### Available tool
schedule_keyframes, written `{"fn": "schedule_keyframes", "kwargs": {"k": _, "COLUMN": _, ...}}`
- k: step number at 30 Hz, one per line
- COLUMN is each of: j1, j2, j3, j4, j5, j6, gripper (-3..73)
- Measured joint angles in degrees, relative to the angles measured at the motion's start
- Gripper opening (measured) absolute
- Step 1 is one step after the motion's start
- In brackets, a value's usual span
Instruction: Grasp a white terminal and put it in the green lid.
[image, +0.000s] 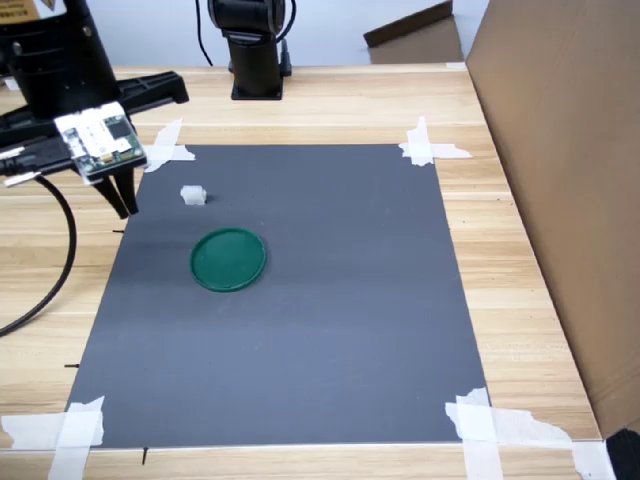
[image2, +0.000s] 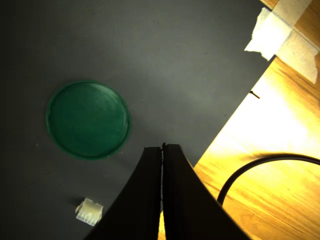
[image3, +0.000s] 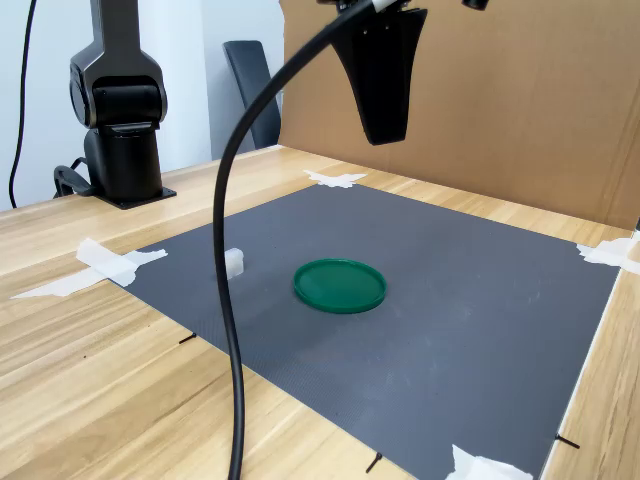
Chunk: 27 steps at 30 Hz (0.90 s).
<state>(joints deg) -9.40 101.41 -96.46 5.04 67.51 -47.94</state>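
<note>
A small white terminal (image: 194, 195) (image2: 89, 211) (image3: 234, 262) lies on the grey mat, a short way behind the green lid (image: 228, 259) (image2: 88, 120) (image3: 340, 285) in the first exterior view. The lid is flat on the mat with nothing in it. My gripper (image: 127, 205) (image2: 162, 147) (image3: 383, 135) hangs in the air above the mat's edge, on the first exterior view's left of the terminal. Its black fingers are pressed together and hold nothing.
The grey mat (image: 330, 330) is taped to the wooden table at its corners with white tape (image: 430, 148). A cardboard wall (image: 560, 180) stands along the first exterior view's right. The arm's base (image: 255, 60) sits at the back. A black cable (image3: 228, 300) hangs from the wrist.
</note>
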Motion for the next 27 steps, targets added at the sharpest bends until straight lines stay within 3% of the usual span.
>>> {"fn": "schedule_keyframes", "kwargs": {"k": 4, "j1": 0.0, "j2": -6.07, "j3": 9.64, "j4": 0.77, "j5": -5.09, "j6": -2.68, "gripper": -2.8}}
{"fn": "schedule_keyframes", "kwargs": {"k": 10, "j1": 0.0, "j2": -10.07, "j3": 14.62, "j4": 1.31, "j5": -6.51, "j6": -3.61, "gripper": -2.8}}
{"fn": "schedule_keyframes", "kwargs": {"k": 14, "j1": 0.0, "j2": -17.3, "j3": 23.97, "j4": 4.75, "j5": -4.99, "j6": -7.26, "gripper": -2.8}}
{"fn": "schedule_keyframes", "kwargs": {"k": 18, "j1": 0.0, "j2": -22.93, "j3": 31.32, "j4": 6.07, "j5": -5.3, "j6": -11.16, "gripper": -2.8}}
{"fn": "schedule_keyframes", "kwargs": {"k": 27, "j1": 0.0, "j2": -28.41, "j3": 36.16, "j4": 6.12, "j5": -5.03, "j6": -11.64, "gripper": -2.8}}
